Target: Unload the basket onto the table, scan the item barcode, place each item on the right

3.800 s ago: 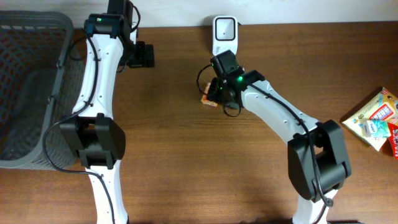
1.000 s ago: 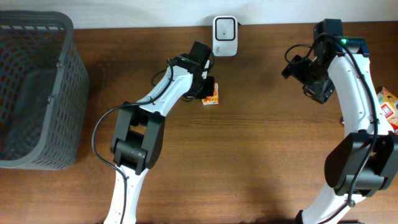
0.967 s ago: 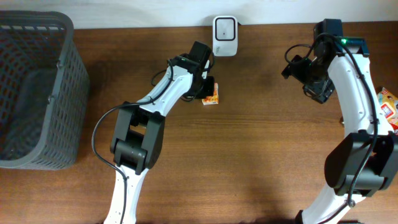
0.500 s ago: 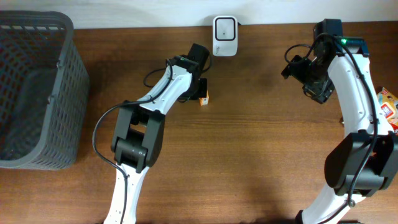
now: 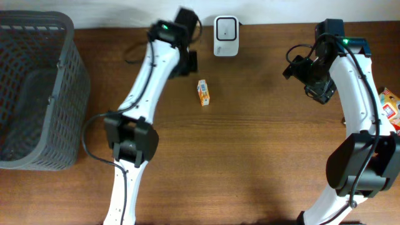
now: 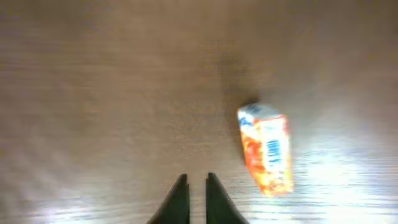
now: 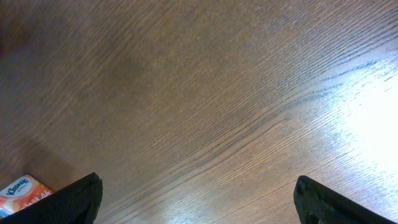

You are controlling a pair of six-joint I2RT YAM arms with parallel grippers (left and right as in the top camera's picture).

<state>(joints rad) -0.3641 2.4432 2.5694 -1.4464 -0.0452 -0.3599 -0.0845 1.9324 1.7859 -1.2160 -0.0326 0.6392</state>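
Overhead: small orange box (image 5: 203, 92) lies flat on the brown table (image 5: 250, 162), alone, a little in front of the white scanner (image 5: 225, 27) at the far edge. Nothing touches it. Grey mesh basket (image 5: 31, 94) stands at the left end; snack packets (image 5: 389, 107) sit at the right edge.

Left wrist view, blurred: left gripper (image 6: 196, 180) hangs above bare wood, fingers only narrowly parted, nothing between them. Box sits off to one side, clear of the fingers. A blue barcode (image 6: 272, 148) faces up on its top panel; the overhead shows this only very small.

Right wrist view: right gripper (image 7: 198, 199) is spread wide over bare wood and holds nothing. The corner of a packet (image 7: 22, 190) shows at the lower left, just beside one finger.
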